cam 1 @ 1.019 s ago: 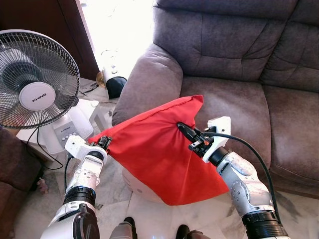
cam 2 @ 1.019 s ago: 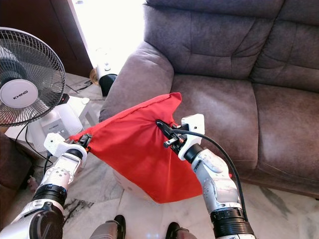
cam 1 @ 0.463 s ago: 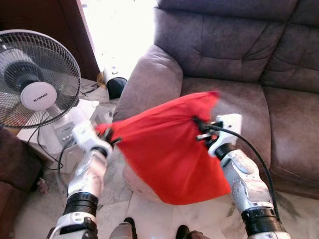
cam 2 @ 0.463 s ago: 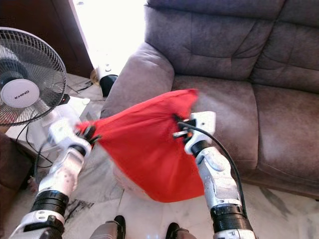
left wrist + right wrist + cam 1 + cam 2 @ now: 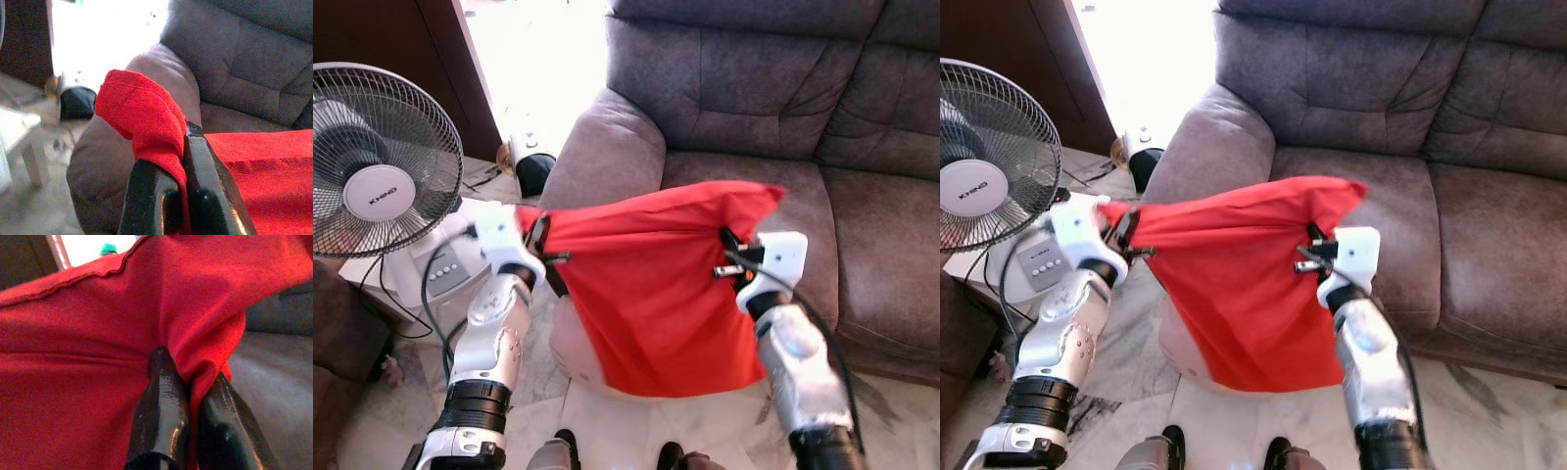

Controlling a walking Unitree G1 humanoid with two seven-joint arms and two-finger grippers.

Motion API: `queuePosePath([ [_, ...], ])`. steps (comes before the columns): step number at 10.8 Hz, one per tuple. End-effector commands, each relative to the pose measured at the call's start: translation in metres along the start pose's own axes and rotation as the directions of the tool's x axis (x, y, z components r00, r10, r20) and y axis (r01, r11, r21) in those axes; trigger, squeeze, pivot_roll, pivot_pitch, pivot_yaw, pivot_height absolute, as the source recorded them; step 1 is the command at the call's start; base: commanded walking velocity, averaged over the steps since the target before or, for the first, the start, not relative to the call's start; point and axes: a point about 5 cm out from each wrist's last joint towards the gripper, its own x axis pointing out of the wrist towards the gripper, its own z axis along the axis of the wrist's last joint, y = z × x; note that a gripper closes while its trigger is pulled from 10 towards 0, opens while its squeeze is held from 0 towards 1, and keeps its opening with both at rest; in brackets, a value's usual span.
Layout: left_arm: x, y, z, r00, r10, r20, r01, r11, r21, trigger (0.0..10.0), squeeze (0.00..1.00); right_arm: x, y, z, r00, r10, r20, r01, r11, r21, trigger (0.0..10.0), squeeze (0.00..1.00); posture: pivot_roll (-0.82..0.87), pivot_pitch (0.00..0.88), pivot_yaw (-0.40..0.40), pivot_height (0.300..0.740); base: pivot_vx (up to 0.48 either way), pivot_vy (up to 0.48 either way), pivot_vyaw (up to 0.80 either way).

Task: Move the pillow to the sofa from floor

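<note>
A red pillow (image 5: 651, 284) hangs in the air in front of the brown sofa (image 5: 754, 108), stretched between both arms. My left gripper (image 5: 540, 245) is shut on the pillow's left corner; in the left wrist view the red cloth (image 5: 146, 117) is pinched between the black fingers (image 5: 210, 191). On the pillow's right edge, my right gripper (image 5: 729, 257) is shut, and in the right wrist view its fingers (image 5: 164, 416) clamp a fold of the red fabric (image 5: 98, 342). The pillow's upper right corner reaches over the sofa seat (image 5: 803, 211).
A standing fan (image 5: 377, 162) is at the left, with a white unit (image 5: 445, 269) below it. The sofa's armrest (image 5: 602, 147) is just behind the pillow. A pale round thing (image 5: 573, 348) sits on the marble floor (image 5: 636, 431) under the pillow.
Both arms have carried the pillow rightward toward the sofa seat. Only the left gripper rose, so the pillow's top edge is now nearly level.
</note>
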Motion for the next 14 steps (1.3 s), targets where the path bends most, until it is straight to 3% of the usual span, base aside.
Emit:
queuePosePath([
  [1,-0.004,0.015,0.038,0.983,0.032,0.180,-0.053,0.992,0.114,10.0,0.00,-0.007,-0.018,0.015,0.987,-0.127,0.102,0.130,0.991,-0.019,10.0,0.00,0.15,0.159,0.003,0.740,0.000,0.000,0.00],
  [2,-0.006,0.006,0.047,0.977,-0.019,0.214,-0.023,0.981,0.193,10.0,0.00,-0.012,-0.015,0.017,0.977,-0.171,0.128,0.174,0.985,-0.015,10.0,0.00,0.15,0.160,0.005,0.740,0.000,0.000,0.00],
  [3,-0.006,0.000,0.049,0.974,-0.035,0.223,-0.014,0.976,0.218,10.0,0.00,-0.015,-0.007,0.017,0.977,-0.164,0.139,0.166,0.986,0.003,10.0,0.00,0.15,0.161,0.006,0.740,0.000,0.000,0.00],
  [5,-0.012,-0.015,0.048,0.971,-0.079,0.224,0.021,0.968,0.251,10.0,0.00,-0.025,0.010,0.011,0.988,-0.070,0.137,0.075,0.997,-0.036,10.0,0.00,0.15,0.165,0.006,0.740,0.000,0.000,0.00],
  [7,-0.012,-0.012,0.049,0.970,-0.053,0.237,-0.008,0.968,0.251,10.0,0.00,-0.009,0.006,0.021,0.982,-0.096,0.166,0.104,0.994,-0.043,10.0,0.00,0.16,0.172,0.006,0.740,0.000,0.000,0.00],
  [10,-0.007,-0.014,0.045,0.971,-0.046,0.236,-0.022,0.961,0.276,10.0,0.00,0.014,0.012,0.042,0.972,-0.084,0.217,0.089,0.996,-0.012,10.0,0.00,0.15,0.178,0.005,0.740,0.000,0.000,0.00],
  [14,-0.003,-0.024,0.040,0.971,-0.052,0.235,-0.009,0.968,0.253,10.0,0.00,0.019,0.020,0.034,0.980,-0.060,0.190,0.062,0.998,-0.007,10.0,0.00,0.15,0.164,0.001,0.740,0.000,-0.318,0.00],
])
